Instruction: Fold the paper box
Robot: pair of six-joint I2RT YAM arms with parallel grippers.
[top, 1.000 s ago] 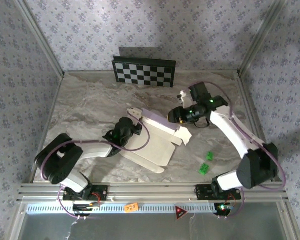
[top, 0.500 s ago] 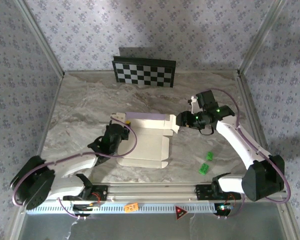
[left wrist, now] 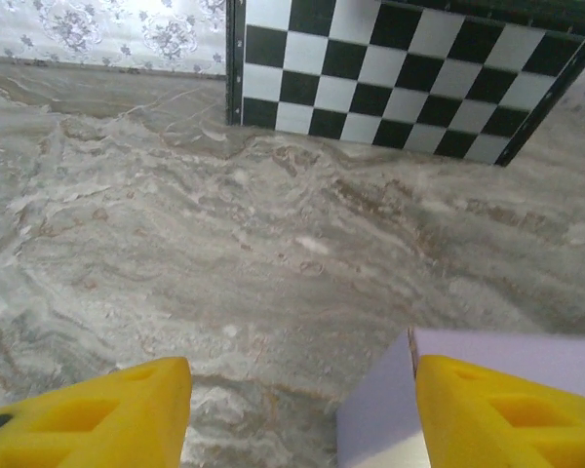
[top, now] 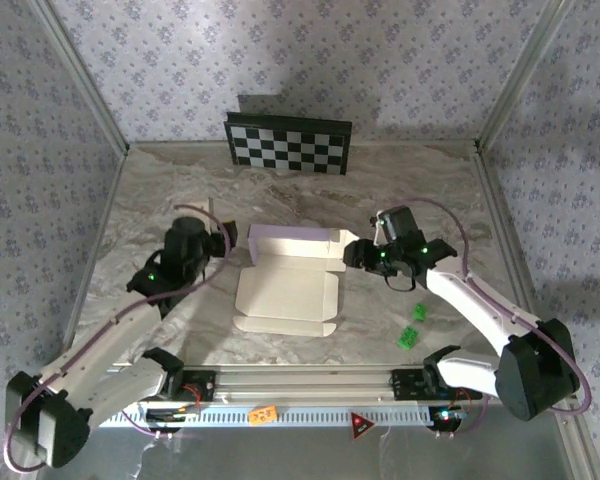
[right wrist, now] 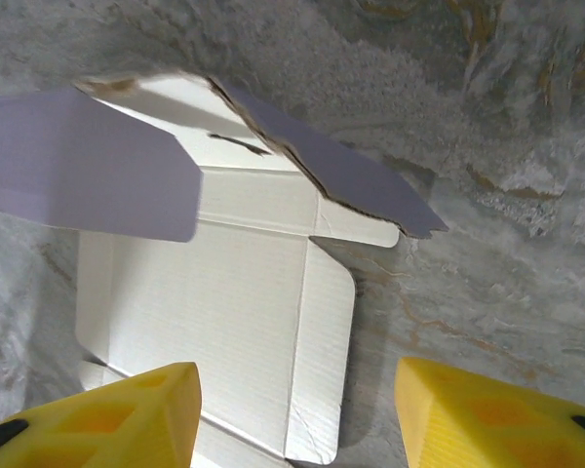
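Left gripper (top: 219, 240) has drawn back from the paper box (top: 285, 292); it and right gripper (top: 353, 251) both gape empty.

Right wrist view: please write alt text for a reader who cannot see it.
A paper box cut-out lies cream-white side up on a grey marbled table, its far flaps raised and showing lavender. The right gripper is open and holds nothing; its yellow fingertips sit in both lower corners.
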